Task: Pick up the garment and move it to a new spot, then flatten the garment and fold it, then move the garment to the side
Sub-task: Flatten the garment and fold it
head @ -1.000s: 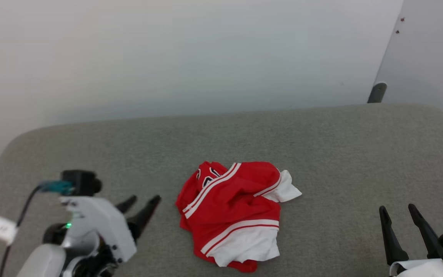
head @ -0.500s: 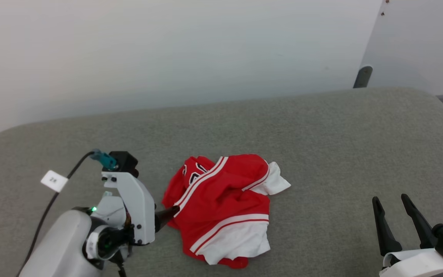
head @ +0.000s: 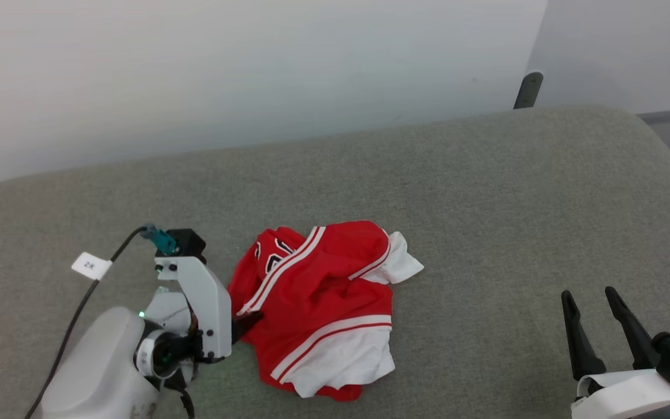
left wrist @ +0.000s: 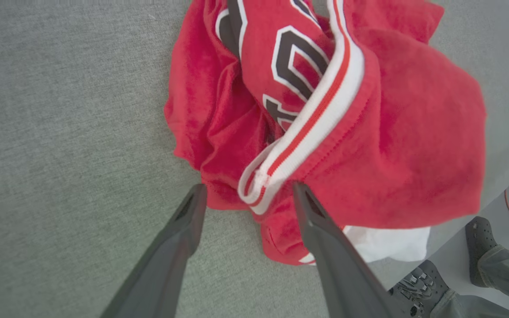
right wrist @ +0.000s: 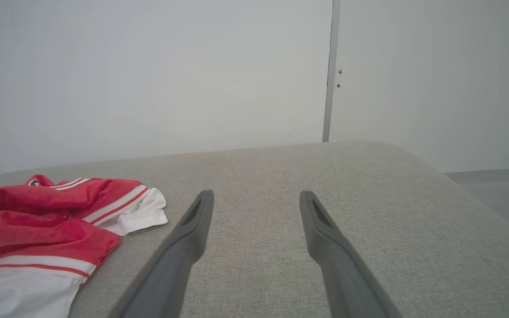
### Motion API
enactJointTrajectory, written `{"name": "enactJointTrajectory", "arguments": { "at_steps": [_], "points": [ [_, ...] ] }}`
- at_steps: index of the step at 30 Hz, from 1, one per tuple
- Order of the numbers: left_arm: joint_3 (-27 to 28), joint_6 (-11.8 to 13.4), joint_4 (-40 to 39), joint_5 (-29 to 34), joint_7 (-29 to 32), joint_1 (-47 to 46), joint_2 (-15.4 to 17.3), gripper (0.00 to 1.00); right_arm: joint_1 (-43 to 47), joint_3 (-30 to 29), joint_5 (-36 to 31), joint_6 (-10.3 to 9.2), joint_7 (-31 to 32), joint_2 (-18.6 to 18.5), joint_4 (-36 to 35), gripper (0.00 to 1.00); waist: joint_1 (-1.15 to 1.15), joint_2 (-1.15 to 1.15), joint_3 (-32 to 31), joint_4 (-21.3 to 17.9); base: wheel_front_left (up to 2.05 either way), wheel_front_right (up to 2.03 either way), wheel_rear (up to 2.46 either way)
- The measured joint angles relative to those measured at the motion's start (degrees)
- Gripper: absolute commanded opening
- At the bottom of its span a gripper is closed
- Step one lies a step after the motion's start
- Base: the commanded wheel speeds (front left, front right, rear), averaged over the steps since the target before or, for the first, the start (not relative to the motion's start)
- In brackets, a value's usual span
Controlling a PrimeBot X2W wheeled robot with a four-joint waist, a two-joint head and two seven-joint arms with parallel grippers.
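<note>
Left arm [head: 99, 364] low, jaws wide astride trim [left wrist: 312, 115] of garment [left wrist: 413, 132]

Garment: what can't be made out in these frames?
- Print on the garment: folds hide most of it, head and left wrist views.
- Fingertips of the left gripper: head view, mostly behind its own wrist housing; cloth contact unclear.
- Right wrist view: frame edge cuts off the garment's left part.

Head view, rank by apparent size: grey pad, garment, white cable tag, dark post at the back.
1. grey pad
2. garment
3. white cable tag and dark post: they look about alike. The post sits farther back, so no ranking.
</note>
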Motion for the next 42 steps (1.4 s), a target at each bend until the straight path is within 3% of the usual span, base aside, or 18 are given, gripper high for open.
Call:
{"name": "enactJointTrajectory", "arguments": {
  "at_steps": [12,14,19,26,42],
  "points": [
    [-0.6,-2.0,7.4,-0.5,-1.5,-3.0,-1.7,0.98,-1.2,0.0,-0.1,0.0,0.0,0.4,-0.3,1.0,0.0,0.0,2.5,-0.7,0.0,0.0,0.0],
    [-0.8,-2.6,8.0,-1.0,-1.5,-3.5,-2.1,0.0,-1.2,-0.1,-0.2,0.0,0.0,0.4,-0.4,1.0,0.0,0.0,2.7,-0.6,0.0,0.0,0.0],
    [-1.5,-3.4,8.9,-1.1,-1.6,-4.6,-2.1,0.0,-1.3,-0.5,-0.5,0.0,0.0,0.5,-0.3,1.0,0.0,0.0,2.6,-0.2,0.0,0.0,0.0],
    [-2.5,-4.0,7.2,-0.7,-0.7,-7.0,0.4,0.0,-1.2,-1.1,-0.8,0.0,0.0,0.5,-0.3,1.0,0.0,0.0,2.0,0.4,0.0,0.0,0.0],
    [-6.6,-4.6,4.0,6.8,0.5,-14.0,12.9,0.0,-0.9,-0.2,-0.7,0.0,0.0,0.0,-0.4,1.0,0.0,0.0,2.1,0.0,0.0,0.0,0.0]
  ]
}}
